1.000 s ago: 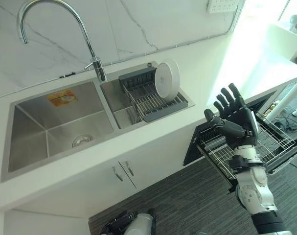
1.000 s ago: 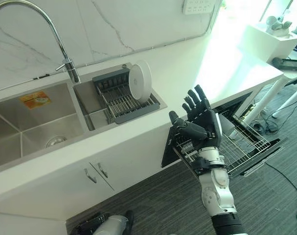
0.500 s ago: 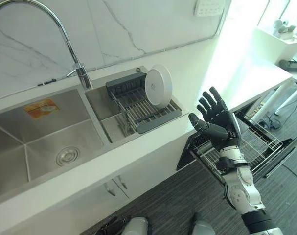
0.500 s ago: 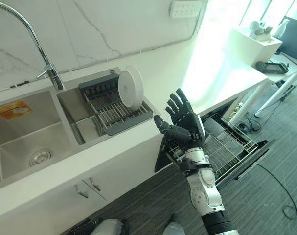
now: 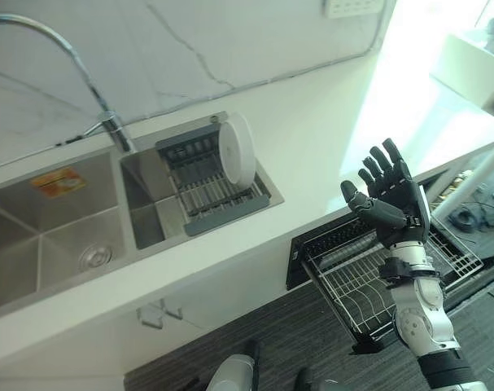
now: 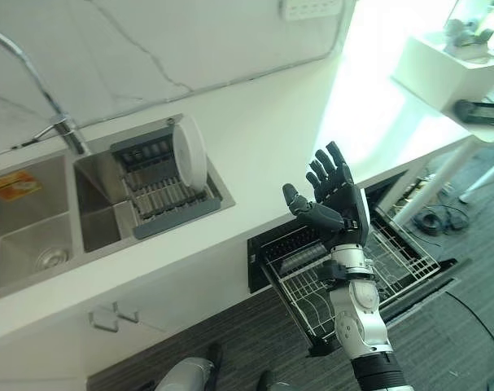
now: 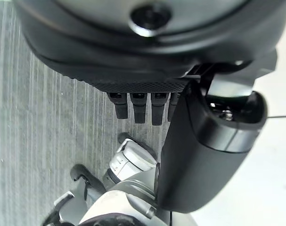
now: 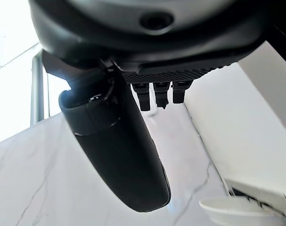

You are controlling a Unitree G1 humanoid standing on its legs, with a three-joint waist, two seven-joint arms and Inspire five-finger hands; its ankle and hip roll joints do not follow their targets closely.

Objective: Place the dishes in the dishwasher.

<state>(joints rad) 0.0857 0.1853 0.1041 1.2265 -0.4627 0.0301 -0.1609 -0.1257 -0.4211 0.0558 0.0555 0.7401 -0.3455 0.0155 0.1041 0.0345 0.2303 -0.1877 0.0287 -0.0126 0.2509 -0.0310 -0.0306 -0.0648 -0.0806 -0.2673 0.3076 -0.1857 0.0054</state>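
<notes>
orange sticker (image 5: 58, 182) in sink, print unreadable; right robot hand (image 5: 391, 198) splayed, empty, above dishwasher rack (image 5: 360, 281)

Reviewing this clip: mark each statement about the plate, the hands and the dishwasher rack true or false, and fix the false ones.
1. The white plate stands on edge in the grey drying rack over the sink. True.
2. The right hand grips the plate. False: it is raised with fingers spread, holding nothing, apart from the plate.
3. The dishwasher rack is pulled out below the counter. True.
4. A plate already sits in the dishwasher rack. False: no dish shows in the visible wire rack.
5. The left hand holds a cup. False: its fingers are straight above the floor, holding nothing.
</notes>
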